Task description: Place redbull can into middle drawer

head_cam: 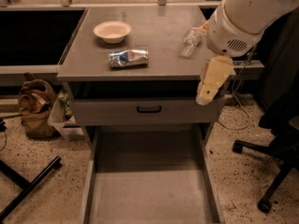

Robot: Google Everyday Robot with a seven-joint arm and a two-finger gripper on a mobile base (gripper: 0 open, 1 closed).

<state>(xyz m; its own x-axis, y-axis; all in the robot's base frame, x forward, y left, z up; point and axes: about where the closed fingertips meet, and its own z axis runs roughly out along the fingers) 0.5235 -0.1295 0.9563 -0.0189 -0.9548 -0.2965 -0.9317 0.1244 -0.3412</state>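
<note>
The redbull can [129, 58] lies on its side on the grey cabinet top [159, 36], in front of a cream bowl [112, 31]. The middle drawer [149, 195] is pulled out low in front of the cabinet, and its flat grey floor is bare. My gripper [211, 83] hangs from the big white arm [247, 17] at the cabinet's front right corner. It is to the right of the can and apart from it, pointing down in front of the top's edge. It holds nothing that I can see.
A clear plastic bottle [190, 42] lies on the top right, partly behind the arm. A grey drawer front with a black handle [149, 108] sits above the open tray. A brown bag [35, 106] stands at the left and an office chair base [271, 171] at the right.
</note>
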